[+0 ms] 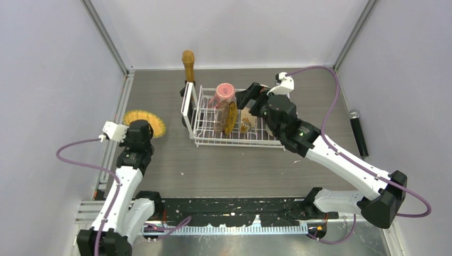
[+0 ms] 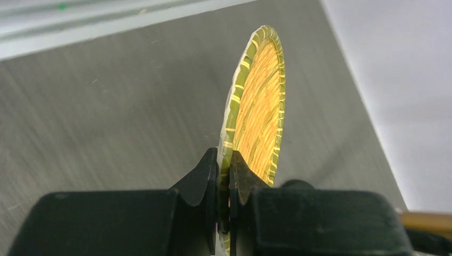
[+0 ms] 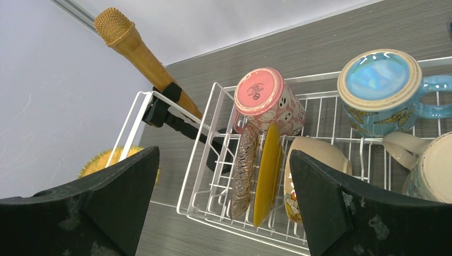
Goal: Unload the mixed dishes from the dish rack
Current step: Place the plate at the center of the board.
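The white wire dish rack stands at mid table. My left gripper is left of it, shut on the rim of a golden plate with a green edge. In the left wrist view the plate stands on edge between the closed fingers. My right gripper hovers open over the rack's right end. In its view the rack holds a pink mug, a brown ribbed plate, a yellow plate, a cream patterned bowl, a blue mug and a cream mug.
A brown microphone-shaped stick stands clamped at the rack's far left end by the upright panel. A black microphone lies by the right wall. Metal rails run along the left wall and the near edge.
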### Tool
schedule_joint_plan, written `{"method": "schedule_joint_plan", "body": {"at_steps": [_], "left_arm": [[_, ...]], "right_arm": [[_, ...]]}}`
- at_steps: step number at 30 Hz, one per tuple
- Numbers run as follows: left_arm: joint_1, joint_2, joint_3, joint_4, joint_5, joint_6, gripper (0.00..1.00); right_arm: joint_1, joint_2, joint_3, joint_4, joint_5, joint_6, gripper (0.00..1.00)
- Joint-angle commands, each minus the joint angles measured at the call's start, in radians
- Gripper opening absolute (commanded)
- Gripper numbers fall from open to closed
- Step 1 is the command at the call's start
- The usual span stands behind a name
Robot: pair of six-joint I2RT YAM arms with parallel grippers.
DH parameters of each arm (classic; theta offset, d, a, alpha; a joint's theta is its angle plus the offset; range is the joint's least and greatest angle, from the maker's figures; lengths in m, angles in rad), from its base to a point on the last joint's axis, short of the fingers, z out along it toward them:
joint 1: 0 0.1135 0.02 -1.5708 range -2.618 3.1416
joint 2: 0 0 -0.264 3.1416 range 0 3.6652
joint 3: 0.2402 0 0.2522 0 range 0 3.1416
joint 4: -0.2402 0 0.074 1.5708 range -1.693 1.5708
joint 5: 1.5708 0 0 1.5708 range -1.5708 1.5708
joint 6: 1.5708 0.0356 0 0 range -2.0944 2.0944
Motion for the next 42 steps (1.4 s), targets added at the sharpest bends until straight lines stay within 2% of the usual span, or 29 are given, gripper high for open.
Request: {"method": "schedule_joint_plan", "body": {"at_steps": [1, 4, 9, 15, 20, 24, 26, 27, 30, 31, 33, 35, 37, 42], "left_arm": [[0.159, -0.003, -0.109, 0.166, 0.156, -0.136, 0.0], [0.214, 0.016, -0.16, 0.204, 0.177, -0.147, 0.0], [0.246, 0.067, -0.232, 0.298, 0.189, -0.162, 0.0], [0.267, 0.143, -0.258, 0.284, 0.193, -0.218, 0.02], [0.27, 0.145, -0.274, 0.231, 0.156, -0.272, 0.16], [0.27, 0.14, -0.267, 0.176, 0.135, -0.289, 0.35], [0.269, 0.142, -0.255, 0.149, 0.137, -0.29, 0.51], [0.27, 0.142, -0.251, 0.142, 0.137, -0.29, 0.55], [0.269, 0.139, -0.239, 0.122, 0.135, -0.29, 0.6], [0.269, 0.139, -0.235, 0.114, 0.135, -0.291, 0.65], [0.27, 0.137, -0.221, 0.094, 0.138, -0.29, 0.84], [0.269, 0.131, -0.2, 0.069, 0.143, -0.286, 0.96], [0.27, 0.12, -0.178, 0.038, 0.143, -0.277, 0.99], [0.27, 0.067, -0.097, -0.049, 0.166, -0.202, 1.0]], "right_arm": [[-0.003, -0.018, 0.006, 0.007, 0.015, -0.027, 1.0], [-0.004, -0.012, 0.003, 0.008, 0.005, -0.029, 1.0], [-0.005, 0.01, 0.006, 0.006, -0.006, -0.022, 1.0], [-0.007, 0.038, 0.016, 0.002, -0.033, -0.024, 0.99], [-0.009, 0.071, 0.044, -0.028, -0.061, -0.035, 0.99], [-0.01, 0.093, 0.06, -0.045, -0.083, -0.038, 0.99], [-0.01, 0.098, 0.062, -0.048, -0.088, -0.039, 0.99], [-0.01, 0.1, 0.063, -0.048, -0.09, -0.039, 0.99], [-0.011, 0.101, 0.063, -0.049, -0.09, -0.041, 0.99], [-0.01, 0.103, 0.067, -0.05, -0.091, -0.045, 0.99], [-0.01, 0.111, 0.081, -0.065, -0.09, -0.052, 0.99], [-0.01, 0.127, 0.105, -0.093, -0.093, -0.064, 0.99], [-0.01, 0.147, 0.128, -0.12, -0.106, -0.072, 0.99], [-0.01, 0.183, 0.159, -0.145, -0.136, -0.085, 0.99]]}}
